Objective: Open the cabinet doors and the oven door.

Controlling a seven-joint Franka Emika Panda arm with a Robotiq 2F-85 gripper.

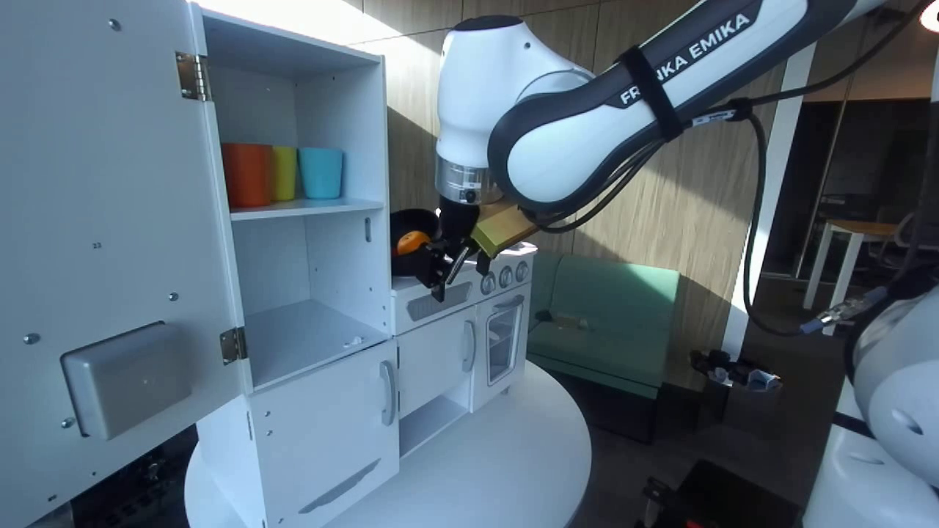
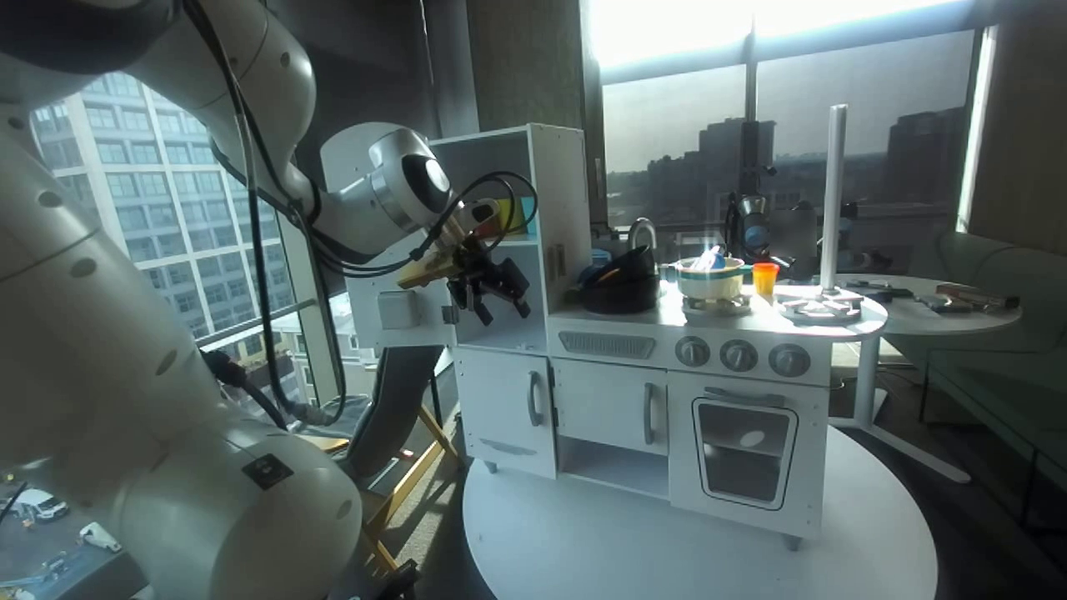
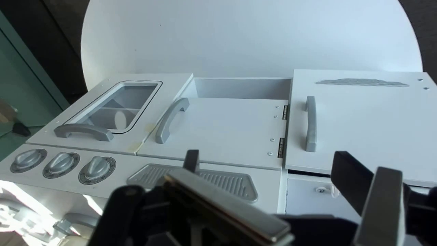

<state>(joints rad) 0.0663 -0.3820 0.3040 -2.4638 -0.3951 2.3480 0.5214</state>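
The fingers (image 3: 350,181) of the gripper (image 2: 503,312) are apart, nothing between them. Off to their side, the tall cabinet door (image 1: 110,220) stands open; below them, the lower cabinet door (image 2: 506,414) and the windowed oven door (image 2: 746,446) are shut. I judge the step is to reach a next handle (image 3: 312,126) — this calls for descending, gripping and pulling. Higher, the arm (image 1: 579,143) reads FRANKA EMIKA — partly under a strap (image 1: 651,94).

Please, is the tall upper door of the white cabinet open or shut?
Open. In an exterior view, the tall upper door stands swung out on its hinges, and the coloured cups on the shelf inside show.
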